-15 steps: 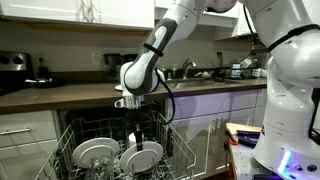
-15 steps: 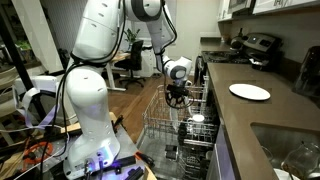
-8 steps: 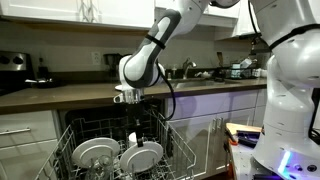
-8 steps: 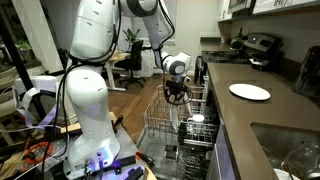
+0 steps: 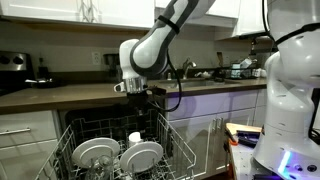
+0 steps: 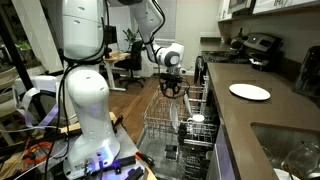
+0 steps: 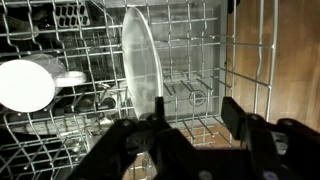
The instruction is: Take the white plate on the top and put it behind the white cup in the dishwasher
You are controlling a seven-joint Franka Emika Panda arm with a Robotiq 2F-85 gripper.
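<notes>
open empty hand [image 7: 193,108] over dishwasher [image 5: 175,140], white plate [image 7: 140,60] upright beside white cup [image 7: 25,85], glassy dish [image 5: 95,152] alongside, second plate [image 6: 249,91] on counter [image 6: 240,125]

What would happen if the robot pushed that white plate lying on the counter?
The white plate lies flat on the smooth countertop, so it would probably slide, not tip or roll. It looks stiff and glossy, likely ceramic: slippery to pinch, and it could break if it went over the edge.

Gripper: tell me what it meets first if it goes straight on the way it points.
Most likely the rim of the round white plate standing on edge in the grey wire rack ahead of the gripper. Depth is unclear, so it may reach bare wires beside it.
</notes>
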